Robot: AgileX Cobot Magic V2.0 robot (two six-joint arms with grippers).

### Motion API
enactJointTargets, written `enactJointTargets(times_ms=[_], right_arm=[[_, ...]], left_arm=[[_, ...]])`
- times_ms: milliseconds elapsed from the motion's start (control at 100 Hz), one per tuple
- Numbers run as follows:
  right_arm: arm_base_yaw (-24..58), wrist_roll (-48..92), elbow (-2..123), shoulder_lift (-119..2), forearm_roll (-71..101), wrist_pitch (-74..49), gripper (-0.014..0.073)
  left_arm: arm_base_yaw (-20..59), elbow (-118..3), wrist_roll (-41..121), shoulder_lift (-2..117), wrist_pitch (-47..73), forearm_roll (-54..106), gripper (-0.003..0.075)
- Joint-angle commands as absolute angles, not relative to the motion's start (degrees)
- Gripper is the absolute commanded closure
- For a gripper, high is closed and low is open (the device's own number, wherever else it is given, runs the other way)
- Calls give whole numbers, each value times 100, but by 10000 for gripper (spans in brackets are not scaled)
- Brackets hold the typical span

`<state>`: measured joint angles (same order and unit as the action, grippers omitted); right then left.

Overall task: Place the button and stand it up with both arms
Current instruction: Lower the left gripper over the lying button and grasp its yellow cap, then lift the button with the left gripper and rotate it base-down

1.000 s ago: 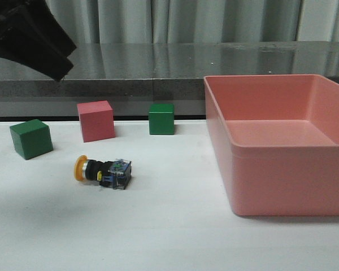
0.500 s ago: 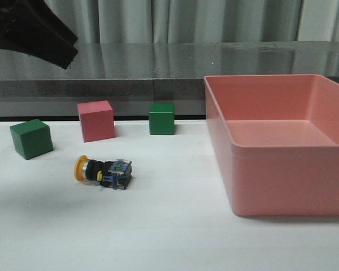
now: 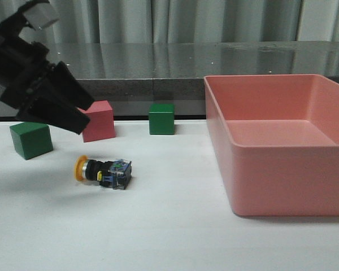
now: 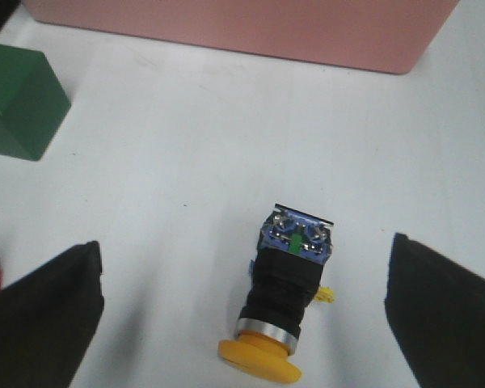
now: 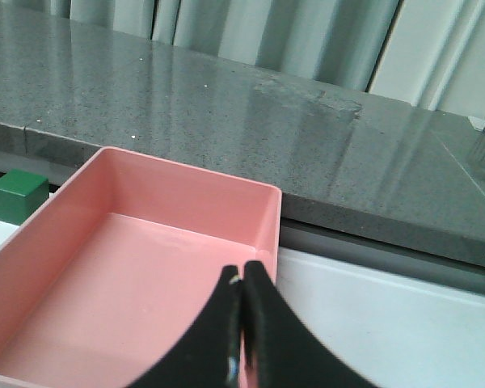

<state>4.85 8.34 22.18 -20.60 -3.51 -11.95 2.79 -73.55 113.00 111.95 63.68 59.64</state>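
The button (image 3: 103,171) lies on its side on the white table, yellow cap to the left and clear base to the right. My left gripper (image 3: 87,117) hangs open above and slightly left of it, in front of the pink cube. In the left wrist view the button (image 4: 284,303) lies between the wide-apart fingers (image 4: 40,315), touching neither; the left gripper (image 4: 244,250) is empty. My right gripper (image 5: 242,271) is shut and empty, above the pink bin (image 5: 186,174). It is out of the front view.
A green cube (image 3: 31,139), a pink cube (image 3: 99,121) and a second green cube (image 3: 161,118) stand behind the button. The large pink bin (image 3: 282,180) fills the right side. A dark stone ledge (image 3: 175,62) runs along the back.
My left gripper has come down from the upper left corner toward the button and is still well above it. The button and cubes have not moved.
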Motion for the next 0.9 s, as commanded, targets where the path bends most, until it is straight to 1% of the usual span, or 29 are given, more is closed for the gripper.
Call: enactJointTargets(times_ms=[0,350,640,710,780,890], right_arm=[[442,842,2372,-2085,-345,-781,655],[442,842,2372,-2085,-345,-775,655],[442,842,2372,-2085,-345,-775,655],[442,842,2372,-2085,-345,-775,655],[442,842,2372,-2085,-345,-775,655],[442,842,2372,-2085,-345,-775,655]], left_arm=[[282,-7510,11477,11166,6620,6508,48],[282,-7510,11636,11816,6704,6523,49],[282,-7510,11656,12024,6692,6459,54],[282,-7510,11656,12077,6692,6423,83],[282,-7510,11656,12146,6692,6357,134],[282,-7510,11656,12249,6736,6166,245]])
